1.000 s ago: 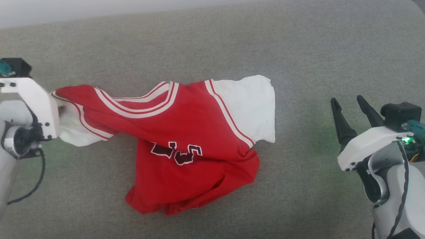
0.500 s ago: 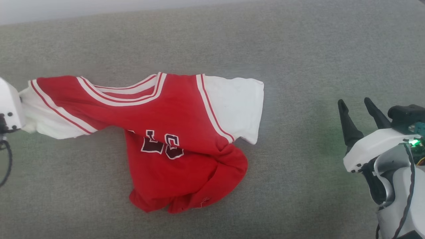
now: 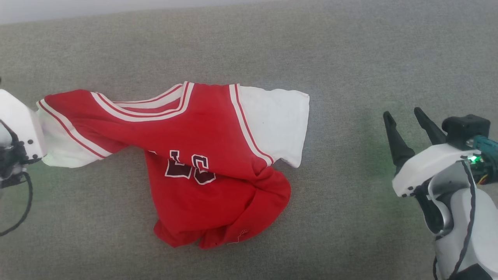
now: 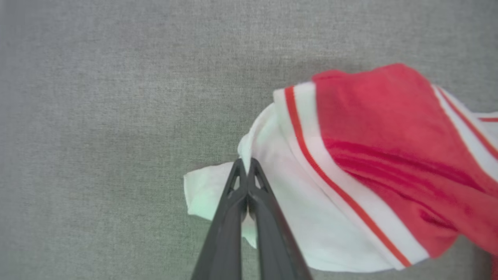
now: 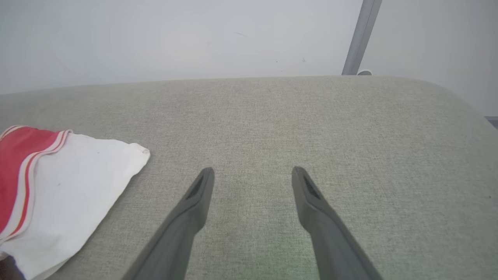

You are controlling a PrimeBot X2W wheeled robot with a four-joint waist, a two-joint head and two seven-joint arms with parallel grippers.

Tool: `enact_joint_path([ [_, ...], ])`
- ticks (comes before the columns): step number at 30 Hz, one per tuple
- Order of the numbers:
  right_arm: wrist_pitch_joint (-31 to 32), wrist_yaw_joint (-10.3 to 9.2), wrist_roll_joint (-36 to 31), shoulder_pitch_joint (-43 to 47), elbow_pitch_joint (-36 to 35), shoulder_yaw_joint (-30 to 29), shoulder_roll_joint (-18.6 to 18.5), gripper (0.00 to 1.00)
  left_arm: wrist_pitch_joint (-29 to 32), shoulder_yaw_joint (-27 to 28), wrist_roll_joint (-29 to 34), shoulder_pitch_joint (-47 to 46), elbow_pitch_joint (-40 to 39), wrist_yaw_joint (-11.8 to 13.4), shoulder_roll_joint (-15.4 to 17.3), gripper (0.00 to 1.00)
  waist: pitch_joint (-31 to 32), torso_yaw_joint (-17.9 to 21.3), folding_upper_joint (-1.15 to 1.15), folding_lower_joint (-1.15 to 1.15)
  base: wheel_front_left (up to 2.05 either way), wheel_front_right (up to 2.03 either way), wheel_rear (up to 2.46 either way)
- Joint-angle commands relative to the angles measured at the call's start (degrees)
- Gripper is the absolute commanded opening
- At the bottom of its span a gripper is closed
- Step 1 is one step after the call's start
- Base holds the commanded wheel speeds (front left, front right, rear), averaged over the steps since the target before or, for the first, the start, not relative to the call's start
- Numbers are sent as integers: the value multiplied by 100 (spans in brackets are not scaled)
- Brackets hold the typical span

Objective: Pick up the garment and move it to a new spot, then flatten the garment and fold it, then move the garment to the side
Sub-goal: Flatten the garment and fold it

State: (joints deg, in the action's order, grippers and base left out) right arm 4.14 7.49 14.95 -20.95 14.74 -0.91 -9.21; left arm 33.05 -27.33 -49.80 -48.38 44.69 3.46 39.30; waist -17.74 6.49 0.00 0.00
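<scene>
The garment (image 3: pixel 202 155) lies crumpled on the grey cushion, a red jersey with white sleeves, striped trim and dark chest lettering. Its left sleeve (image 3: pixel 58 149) is stretched out toward my left arm's white housing (image 3: pixel 19 124) at the view's left edge. In the left wrist view my left gripper (image 4: pixel 245 161) is shut, pinching the white sleeve (image 4: pixel 218 186) of the garment (image 4: pixel 369 155). My right gripper (image 3: pixel 401 112) stands open over bare cushion to the right of the garment, apart from it. In the right wrist view the right gripper (image 5: pixel 253 171) holds nothing, and the other white sleeve (image 5: pixel 78 186) lies at the left.
The grey fabric cushion (image 3: pixel 350 58) spreads all around the garment. Its far edge (image 5: pixel 233 79) meets a pale wall, with a grey pole (image 5: pixel 360 35) behind the rounded right corner.
My left gripper has shut on the sleeve and drawn it leftward, stretching the garment and sliding its body a little left. The right gripper has barely moved.
</scene>
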Motion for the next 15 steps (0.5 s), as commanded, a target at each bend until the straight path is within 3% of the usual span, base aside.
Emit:
enact_joint_path([
  [1,32,1,-20,-73,-1,35,15,100,-34,-3,-15,-88,108,-40,-53,0,3,8,0,0,0,0,0],
  [2,22,1,-13,-82,1,72,17,100,-55,-10,-16,-128,211,-65,-78,0,8,12,0,0,0,0,0],
  [3,29,1,-3,-94,6,120,20,100,-141,-17,11,-174,296,-96,-94,29,15,15,0,0,0,0,0],
  [4,43,1,12,-105,4,174,23,100,-230,18,-8,-224,367,-114,-129,79,26,17,0,0,0,0,0],
  [5,41,1,32,-109,-2,226,25,100,-322,33,-14,-264,436,-149,-160,100,42,14,0,0,0,0,0],
  [15,193,1,178,174,-55,652,-58,100,-1340,-24,164,-57,306,-453,-276,100,527,-173,0,0,0,0,0],
])
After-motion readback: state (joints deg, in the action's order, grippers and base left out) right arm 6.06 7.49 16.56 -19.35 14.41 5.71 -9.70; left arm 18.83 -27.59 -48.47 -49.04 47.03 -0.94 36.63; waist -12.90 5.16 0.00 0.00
